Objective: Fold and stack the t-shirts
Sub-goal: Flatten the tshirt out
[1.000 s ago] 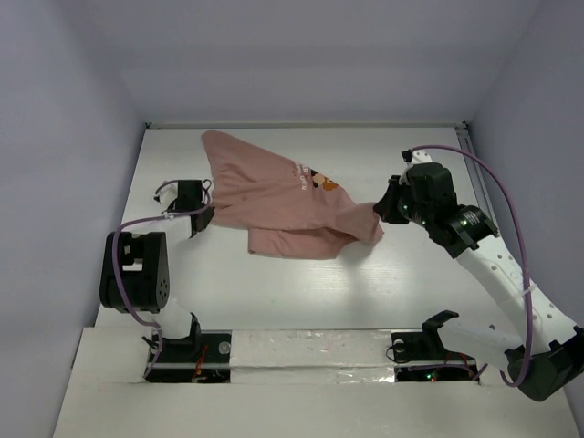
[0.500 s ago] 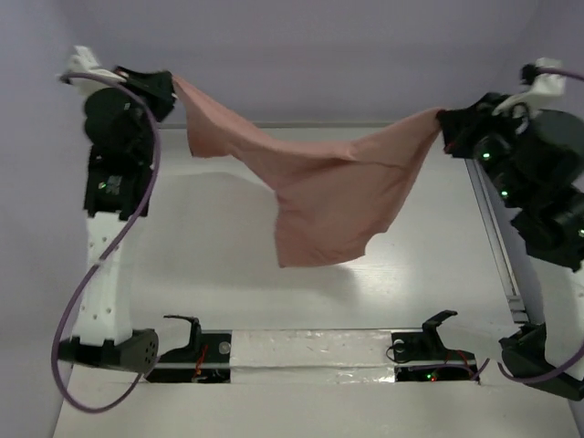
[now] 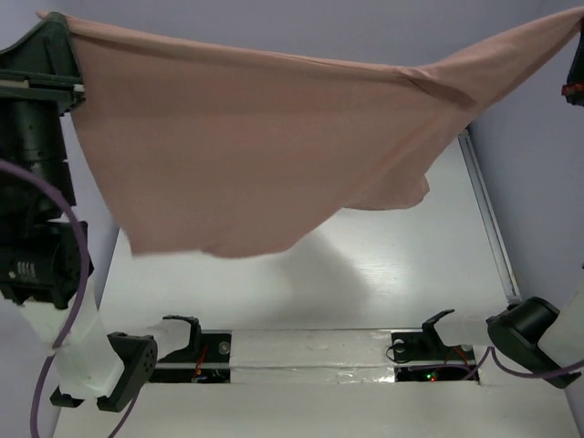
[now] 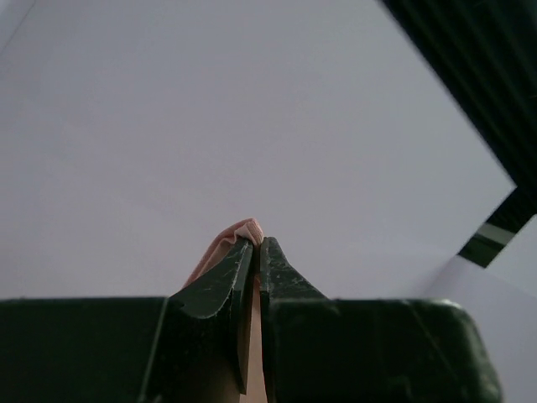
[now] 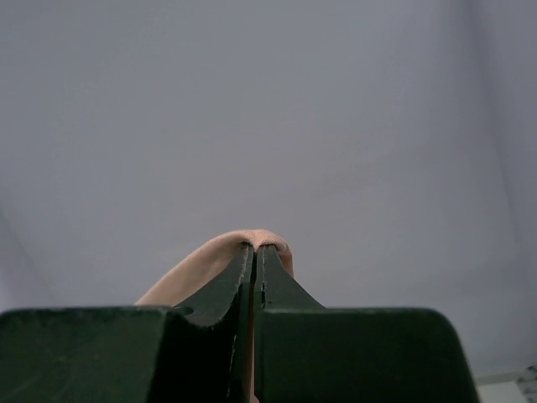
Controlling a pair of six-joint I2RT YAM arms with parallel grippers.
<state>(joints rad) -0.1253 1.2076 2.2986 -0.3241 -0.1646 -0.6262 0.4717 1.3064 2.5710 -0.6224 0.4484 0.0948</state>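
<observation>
Top external: left hand (image 4: pixel 256 245), right hand (image 5: pixel 254 249) each pinch t-shirt (image 3: pixel 246 155) over white table (image 3: pixel 411 274), lilac walls (image 3: pixel 274 27).

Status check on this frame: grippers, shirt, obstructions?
Left gripper shut on t-shirt edge. Right gripper shut on far edge. Spread wide between them, above table. Nothing in the way.

1. A white table (image 3: pixel 411 274) is lying under soft, even light.
2. A faint grey shadow (image 3: pixel 301 269) is falling across its smooth top.
3. Pale lavender-grey walls (image 3: pixel 538 182) are closing it in at the back and sides.
4. A metal rail (image 3: pixel 484 219) is running along the table's right edge.
5. A white strip (image 3: pixel 310 345) is lining the near edge.
</observation>
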